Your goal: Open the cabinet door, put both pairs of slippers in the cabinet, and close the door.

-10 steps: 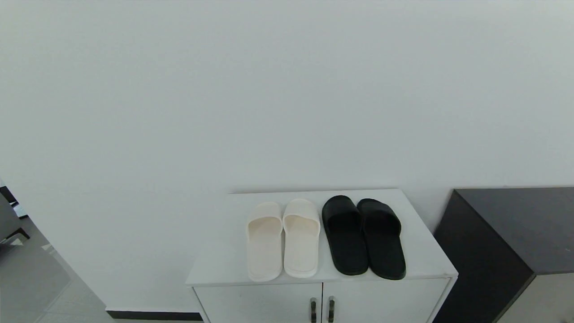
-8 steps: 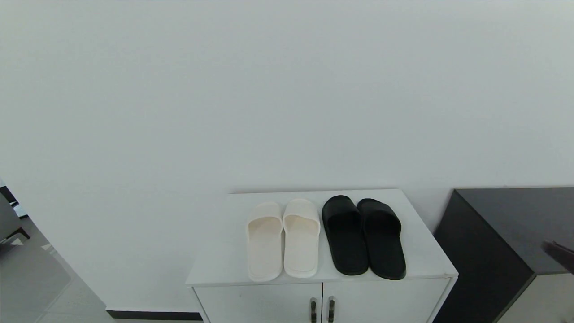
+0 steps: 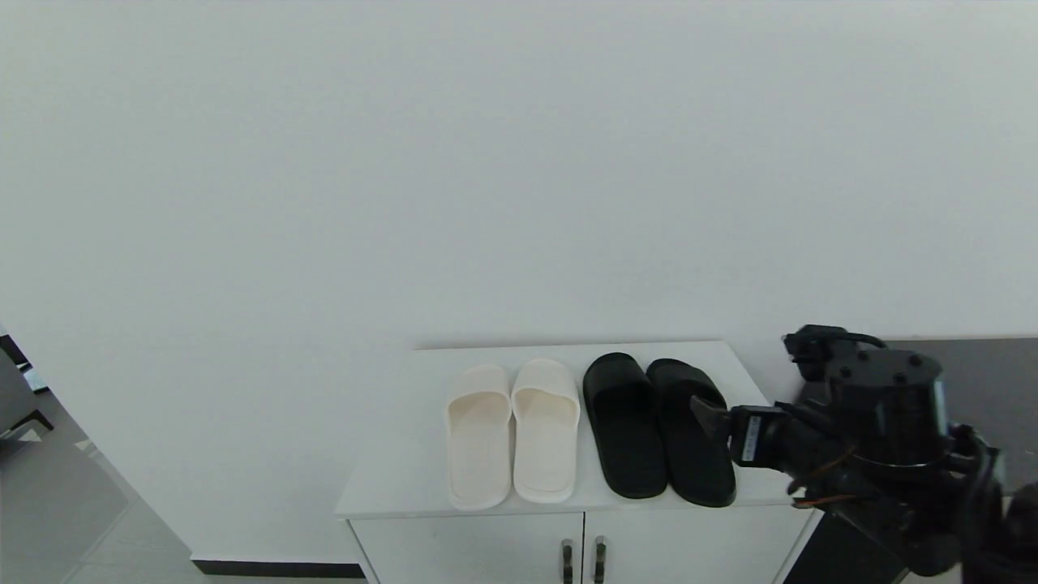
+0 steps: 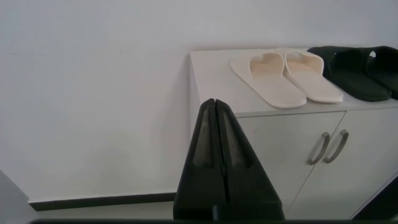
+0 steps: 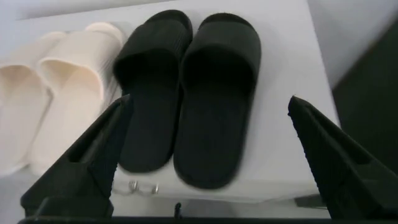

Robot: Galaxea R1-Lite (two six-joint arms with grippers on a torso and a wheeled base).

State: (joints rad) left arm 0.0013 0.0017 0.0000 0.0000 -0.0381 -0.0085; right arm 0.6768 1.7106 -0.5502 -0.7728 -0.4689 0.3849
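Handles: the paired handles (image 3: 598, 558) on the white cabinet (image 3: 389, 487) face open space.
Right flank: dark cabinet (image 3: 997, 369) just beside it crowds me.
Left flank: open floor (image 3: 73, 519) along the wall (image 3: 243, 243).

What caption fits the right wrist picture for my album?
Open right hand by the black slippers on the white cabinet.

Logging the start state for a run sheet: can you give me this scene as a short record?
white slippers: on cabinet top, left side
black slippers: beside them, right side
cabinet doors: shut
right claw: open, facing the black slippers
left claw: shut, empty, off the cabinet's left front
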